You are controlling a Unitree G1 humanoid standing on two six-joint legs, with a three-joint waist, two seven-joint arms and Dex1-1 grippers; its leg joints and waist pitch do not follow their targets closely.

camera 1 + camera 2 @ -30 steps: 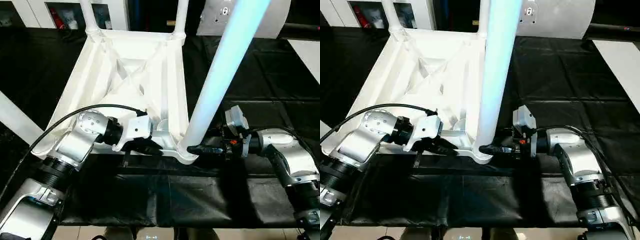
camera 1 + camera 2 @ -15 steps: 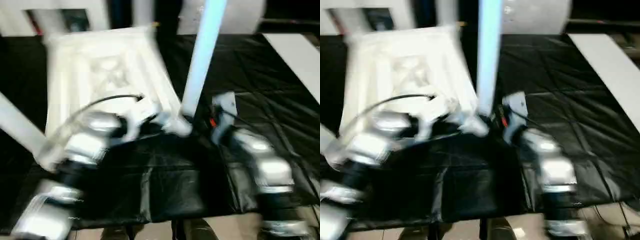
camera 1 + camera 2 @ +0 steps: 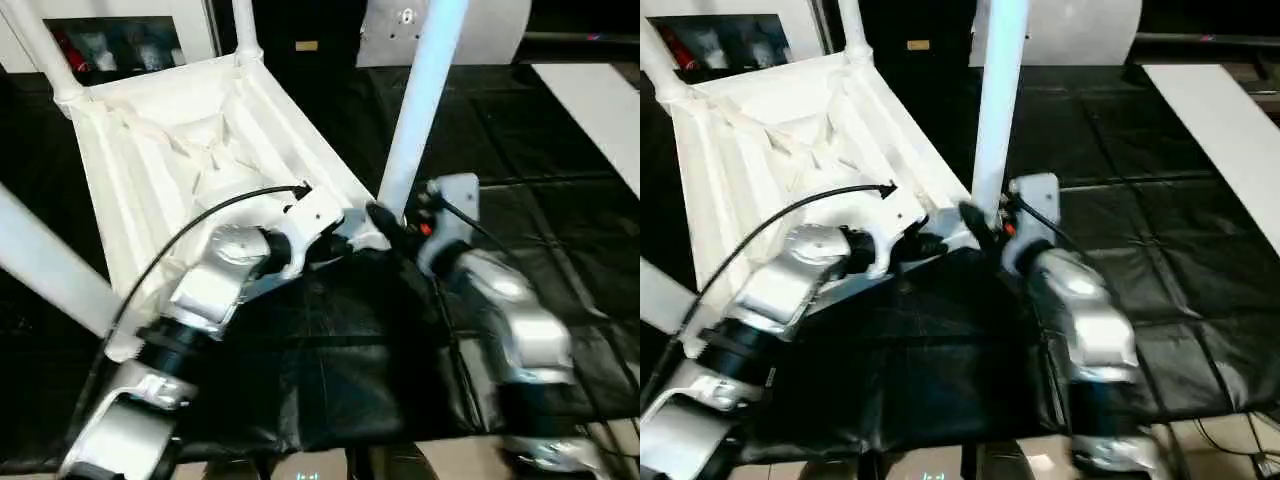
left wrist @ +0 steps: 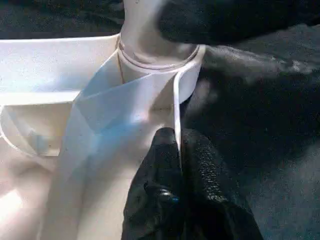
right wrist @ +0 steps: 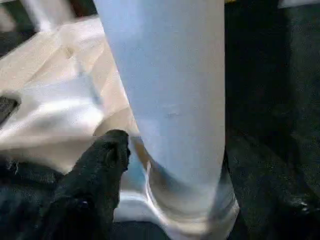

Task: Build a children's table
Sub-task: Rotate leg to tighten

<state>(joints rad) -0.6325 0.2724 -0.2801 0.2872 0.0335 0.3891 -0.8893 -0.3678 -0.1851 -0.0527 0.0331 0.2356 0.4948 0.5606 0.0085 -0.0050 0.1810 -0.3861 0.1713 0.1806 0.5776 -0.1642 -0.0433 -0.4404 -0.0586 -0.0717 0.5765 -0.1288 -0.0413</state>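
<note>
The children's table (image 3: 190, 160) lies upside down on the black-covered worktable (image 3: 560, 200), its X-ribbed underside facing up and its legs rising out of the frame, so their upper ends are cut off. At the near corner, one leg (image 3: 420, 110) stands in its round socket (image 4: 160, 70). The left gripper (image 4: 176, 165) is pinched tight on the thin rim of the table top just beside that socket, one black finger on each side of the edge. The right gripper (image 5: 165, 165) sits at the base of the same leg; one finger (image 5: 100, 165) lies beside the leg, the other is hidden behind it, so I cannot tell whether it grips. Both forearms blur in the head views.
</note>
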